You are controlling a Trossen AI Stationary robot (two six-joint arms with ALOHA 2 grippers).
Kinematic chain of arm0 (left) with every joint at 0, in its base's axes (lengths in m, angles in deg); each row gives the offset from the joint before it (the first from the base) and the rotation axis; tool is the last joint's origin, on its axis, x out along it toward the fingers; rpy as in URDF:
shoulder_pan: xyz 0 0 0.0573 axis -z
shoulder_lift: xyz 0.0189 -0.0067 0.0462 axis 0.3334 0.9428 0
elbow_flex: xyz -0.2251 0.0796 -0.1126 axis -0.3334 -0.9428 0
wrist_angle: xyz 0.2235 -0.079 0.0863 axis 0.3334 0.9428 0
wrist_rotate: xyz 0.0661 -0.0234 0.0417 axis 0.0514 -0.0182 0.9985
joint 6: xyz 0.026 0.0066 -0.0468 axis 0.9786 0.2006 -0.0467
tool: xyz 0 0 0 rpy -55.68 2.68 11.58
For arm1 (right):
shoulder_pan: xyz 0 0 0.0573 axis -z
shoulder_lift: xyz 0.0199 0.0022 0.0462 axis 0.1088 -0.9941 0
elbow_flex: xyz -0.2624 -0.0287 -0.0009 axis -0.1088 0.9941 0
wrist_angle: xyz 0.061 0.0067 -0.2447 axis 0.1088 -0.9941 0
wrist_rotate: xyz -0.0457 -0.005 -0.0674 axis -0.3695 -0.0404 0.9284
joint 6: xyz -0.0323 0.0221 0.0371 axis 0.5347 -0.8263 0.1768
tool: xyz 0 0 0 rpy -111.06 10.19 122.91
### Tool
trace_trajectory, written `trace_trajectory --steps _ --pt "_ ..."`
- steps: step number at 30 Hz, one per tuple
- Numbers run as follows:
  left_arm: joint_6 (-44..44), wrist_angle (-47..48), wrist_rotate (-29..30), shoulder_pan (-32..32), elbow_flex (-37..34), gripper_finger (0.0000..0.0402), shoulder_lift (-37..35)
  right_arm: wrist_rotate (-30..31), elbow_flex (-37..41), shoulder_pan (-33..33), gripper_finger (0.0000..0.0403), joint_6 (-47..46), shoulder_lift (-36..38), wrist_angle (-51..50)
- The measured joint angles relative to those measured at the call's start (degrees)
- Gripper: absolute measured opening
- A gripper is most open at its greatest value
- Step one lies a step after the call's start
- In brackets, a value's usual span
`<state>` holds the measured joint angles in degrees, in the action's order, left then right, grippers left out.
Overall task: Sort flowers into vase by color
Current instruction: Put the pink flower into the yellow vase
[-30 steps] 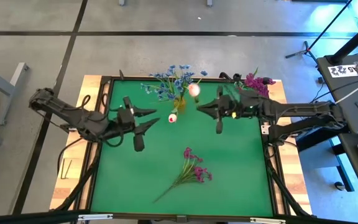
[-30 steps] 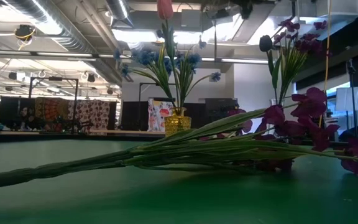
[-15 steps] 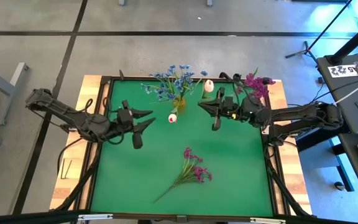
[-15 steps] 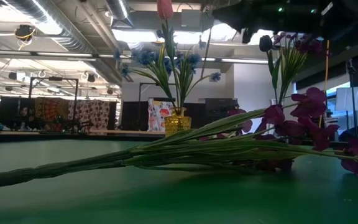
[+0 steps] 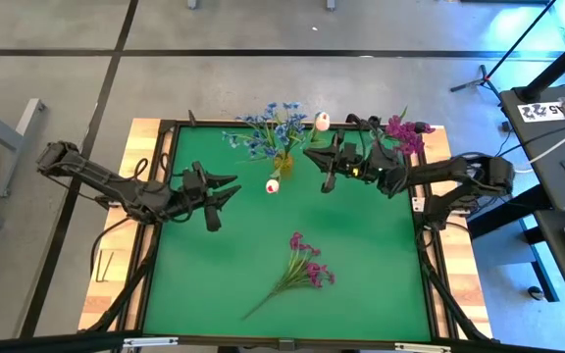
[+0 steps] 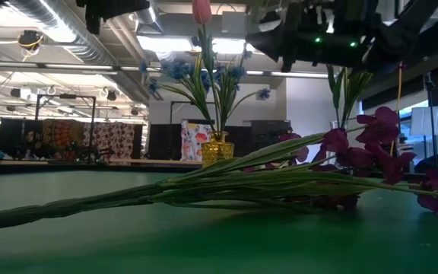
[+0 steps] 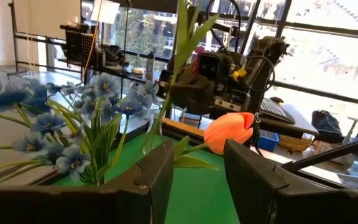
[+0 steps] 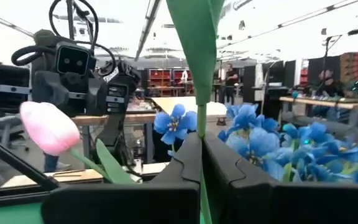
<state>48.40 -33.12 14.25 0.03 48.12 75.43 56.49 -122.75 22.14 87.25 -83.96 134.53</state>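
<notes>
Right gripper (image 5: pixel 324 169) has carried its pinched white tulip bud (image 5: pixel 322 121) further back beside the blue blossoms (image 5: pixel 266 131); left gripper (image 5: pixel 220 196) waits, spread. Its wrist view shows the pinched green stem (image 8: pixel 201 87).

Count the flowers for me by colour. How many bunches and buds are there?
Blue bunch: 1
Magenta bunches: 2, one standing at the back right, one lying on the green mat
Tulip buds: 3, one beside the blue bunch, one held by the right tool, one dark one with the magenta bunch at the back right
Total: 6
</notes>
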Motion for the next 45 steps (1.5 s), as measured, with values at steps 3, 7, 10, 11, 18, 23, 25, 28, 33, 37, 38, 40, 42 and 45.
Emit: trace_trajectory --steps 3,7,10,11,18,23,25,28,33,37,38,40,42,45 --pt "0.0 0.0 0.0 0.0 0.0 0.0136 0.0 -1.0 -1.6 0.4 0.0002 -0.4 -2.6 0.2" --pt "0.0 0.0 0.0 0.0 0.0 0.0136 0.0 -1.1 -3.8 0.4 0.0002 0.1 -6.4 0.1" --pt "-0.2 0.4 0.0 0.0 0.0 0.0136 0.0 -0.8 -5.0 0.4 0.0002 1.4 -8.5 0.1" --pt "-0.2 0.6 0.0 0.0 0.0 0.0136 0.0 -0.5 -5.3 0.4 0.0002 1.8 -9.1 0.1" --pt "-0.3 0.8 -1.5 0.0 0.0 0.0136 0.0 1.7 -6.0 0.4 0.0002 4.6 -11.9 0.5" --pt "-1.3 1.6 -1.5 0.0 0.0 0.0136 0.0 1.8 -5.9 0.3 0.0002 4.6 -12.0 0.2" --pt "-1.5 1.8 -1.5 0.0 0.0 0.0136 0.0 1.4 -5.9 0.3 0.0001 4.5 -11.4 0.4" --pt "-1.7 2.1 -1.5 0.0 0.0 0.0136 0.0 1.1 -5.9 0.3 0.0001 4.6 -10.5 -0.1" --pt "-1.7 2.1 -1.5 0.0 0.0 0.0136 0.0 3.2 -5.9 0.3 0.0001 7.6 -9.5 0.2" --pt "-1.7 2.1 -1.4 0.0 0.0 0.0136 0.0 4.1 -7.5 1.1 0.0001 9.1 -9.9 -0.2" --pt "-1.7 2.1 -1.4 0.0 0.0 0.0136 0.0 4.0 -8.3 1.5 0.0001 9.1 -10.2 0.0" --pt "-1.7 2.1 -1.4 0.0 0.0 0.0136 0.0 2.9 -9.5 2.3 0.0001 9.1 -10.8 -0.4" --pt "-1.7 2.3 -1.5 0.0 0.0 0.0136 0.0 1.7 -11.2 3.1 0.0001 9.0 -11.5 -1.6" --pt "-1.7 2.5 -1.4 0.0 0.0 0.0136 0.0 0.2 -13.3 4.1 0.0001 8.8 -12.8 -3.4"
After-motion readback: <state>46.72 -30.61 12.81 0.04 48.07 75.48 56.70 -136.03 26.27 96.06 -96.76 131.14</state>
